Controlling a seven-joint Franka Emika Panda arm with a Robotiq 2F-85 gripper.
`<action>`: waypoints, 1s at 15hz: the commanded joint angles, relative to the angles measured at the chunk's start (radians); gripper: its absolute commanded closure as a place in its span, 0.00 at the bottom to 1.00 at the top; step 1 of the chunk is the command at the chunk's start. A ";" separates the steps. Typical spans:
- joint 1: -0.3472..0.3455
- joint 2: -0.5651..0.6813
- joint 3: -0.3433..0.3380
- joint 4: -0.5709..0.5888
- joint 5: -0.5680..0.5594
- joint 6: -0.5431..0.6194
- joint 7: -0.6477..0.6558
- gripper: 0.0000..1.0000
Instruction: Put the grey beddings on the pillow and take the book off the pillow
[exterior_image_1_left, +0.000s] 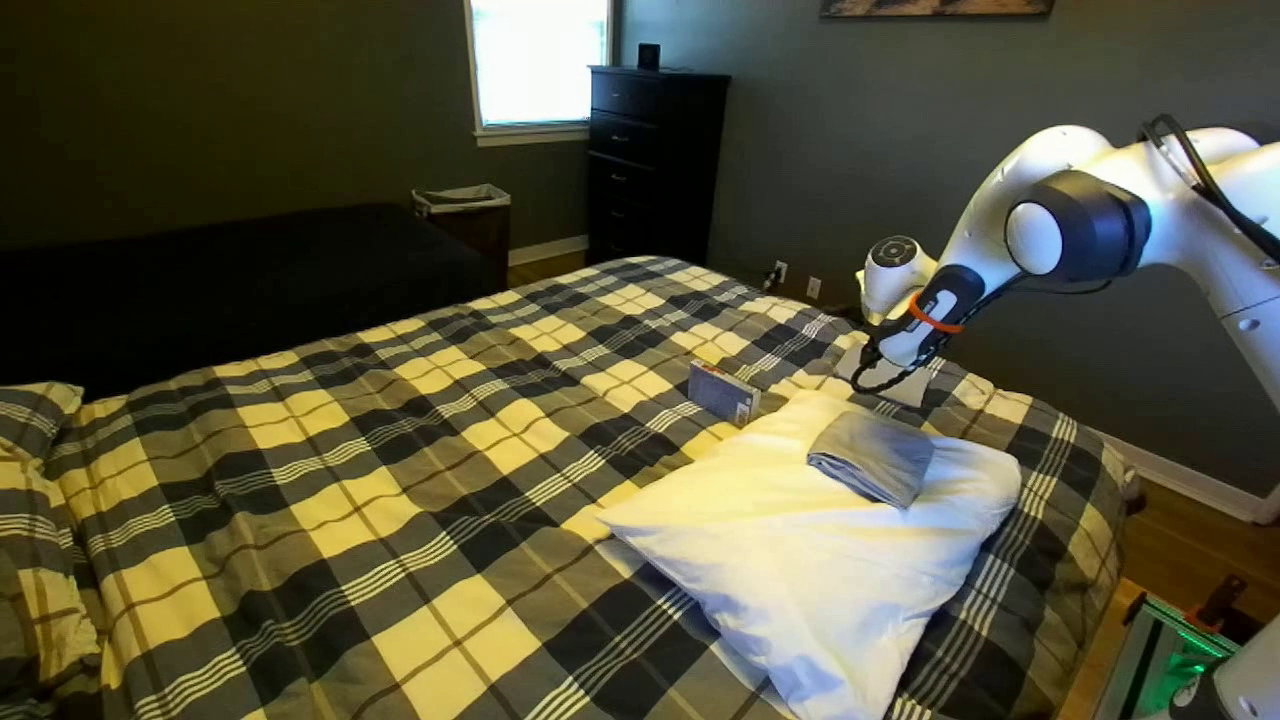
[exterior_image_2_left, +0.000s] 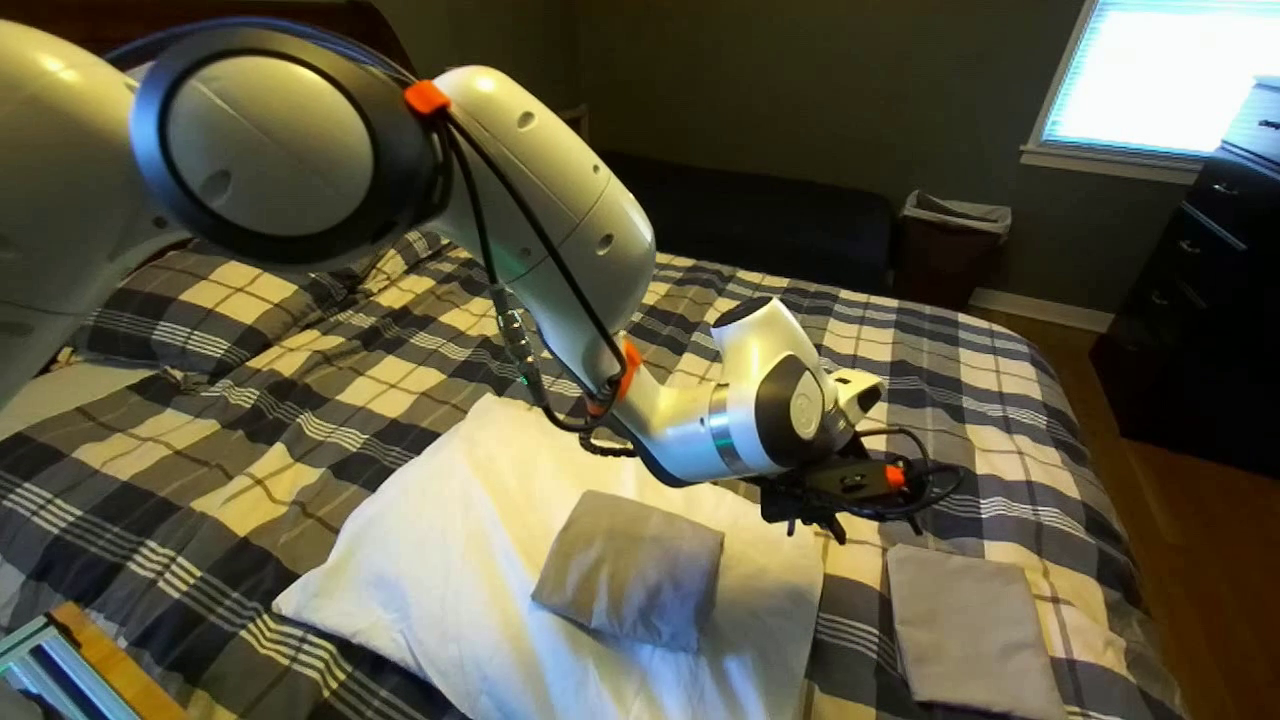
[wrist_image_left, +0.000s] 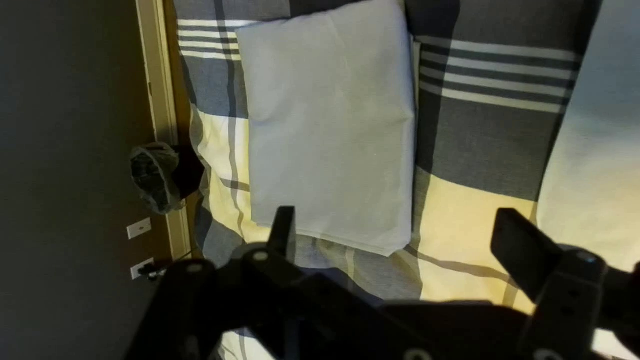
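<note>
Fingers of the gripper (wrist_image_left: 397, 225) wide apart, nothing between them; it hangs above the plaid bedspread (exterior_image_1_left: 400, 500). Grey bundle A (exterior_image_2_left: 635, 570) rests on the pillow (exterior_image_2_left: 430, 560), lower centre in an exterior view. Grey bundle B (wrist_image_left: 330, 130) lies flat on the plaid bedspread, upper centre of the wrist view, beside the pillow. Book (exterior_image_1_left: 720, 393): on edge, off the pillow, right of centre in an exterior view; contact with the pillow cannot be told.

Probable step: picking up grey bundle B. Risks, as judged:

1. Flat cloth on soft backing: fingertips may sink and slip over it, or catch only the top fold and unfold the rest.
2. Pressing too deep could pinch the plaid bedspread as well; lifting would then tug the pillow.
3. A low sweep rightward in the wrist view might shove the pillow, sliding grey bundle A.
4. Narrow footing: a tug could topple the book.
</note>
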 joint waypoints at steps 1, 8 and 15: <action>-0.047 0.079 0.035 0.101 0.056 -0.046 -0.082 0.00; -0.092 0.188 0.042 0.253 0.122 -0.221 -0.130 0.00; -0.122 0.323 0.023 0.400 0.123 -0.222 -0.103 0.00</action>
